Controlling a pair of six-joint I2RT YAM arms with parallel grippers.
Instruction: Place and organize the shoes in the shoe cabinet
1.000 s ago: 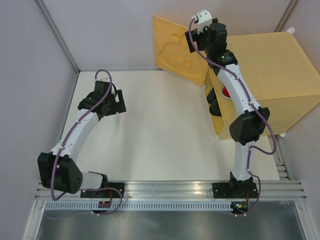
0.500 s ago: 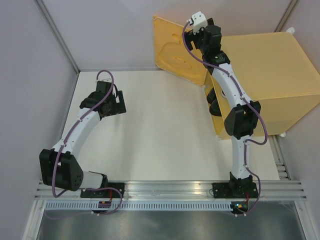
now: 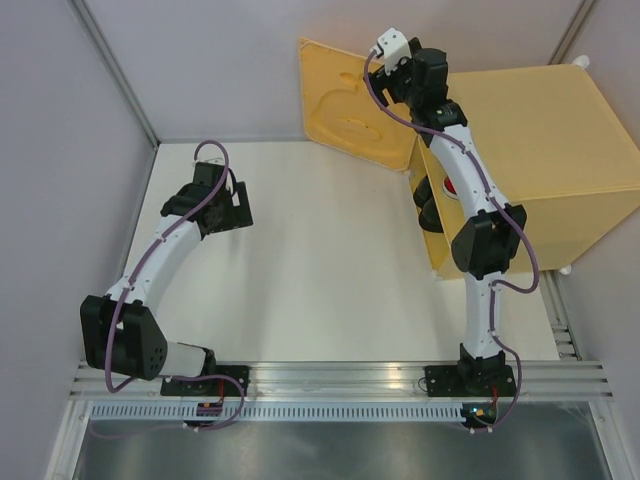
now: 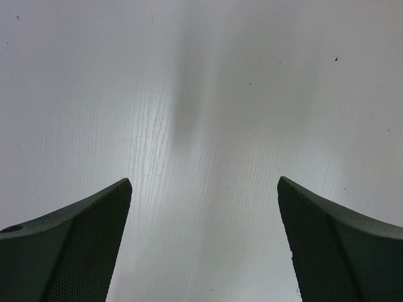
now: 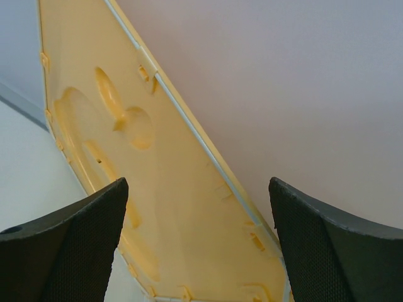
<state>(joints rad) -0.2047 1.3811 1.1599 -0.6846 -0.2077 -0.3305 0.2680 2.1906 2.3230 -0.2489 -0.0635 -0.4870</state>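
The yellow-orange shoe cabinet stands at the table's back right. Its door with the apple-shaped embossing is swung open to the left, and fills the right wrist view. Inside the opening a red sneaker and a black dress shoe show partly behind the right arm. My right gripper is open and empty, raised at the door's top edge by the hinge side. My left gripper is open and empty, low over the bare white table.
Grey walls enclose the table at left and back. The cabinet's open door juts out over the back middle of the table. An aluminium rail with the arm bases runs along the near edge.
My right gripper has moved down and left along the door's top edge, and the door has swung slightly further left. The left arm has barely shifted.
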